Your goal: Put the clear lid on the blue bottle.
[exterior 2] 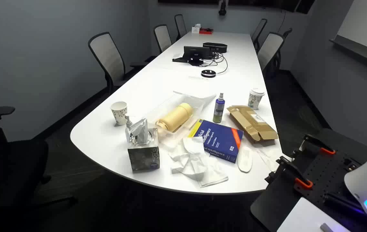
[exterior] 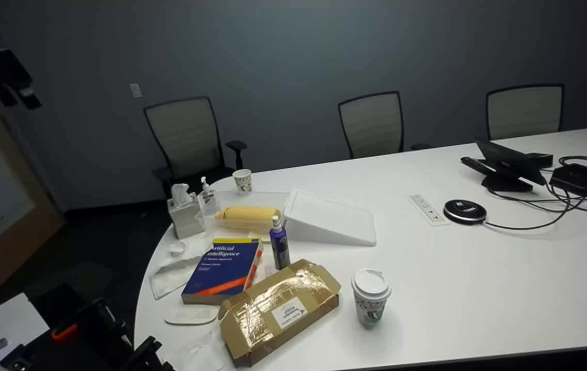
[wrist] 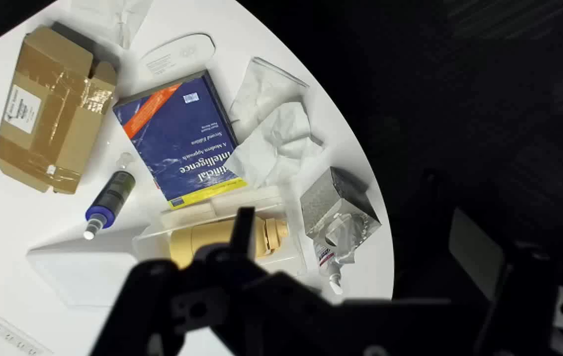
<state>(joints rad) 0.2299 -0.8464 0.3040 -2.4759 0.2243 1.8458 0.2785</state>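
The blue bottle [exterior: 279, 247] stands upright on the table, slim, with a white spray top. It also shows upright beside the book in an exterior view [exterior 2: 218, 110] and in the wrist view [wrist: 113, 195]. The clear lid [wrist: 125, 159], small and see-through, lies on the table at the bottle's base, between the book and the cardboard box. It shows faintly in an exterior view [exterior: 270, 270]; in the remaining exterior view I cannot make it out. My gripper [wrist: 358, 237] is open and empty, high above and away from both. It shows at the upper left of an exterior view [exterior: 20, 98].
A blue book [exterior: 226, 268], a cardboard box [exterior: 280, 312] and a paper coffee cup [exterior: 370, 296] surround the bottle. A clear container [wrist: 296, 247] holds a yellow bottle [wrist: 202, 237]. A white wedge [exterior: 329, 219], tissue box [exterior 2: 143, 151] and crumpled tissues [exterior 2: 196, 161] stand or lie nearby.
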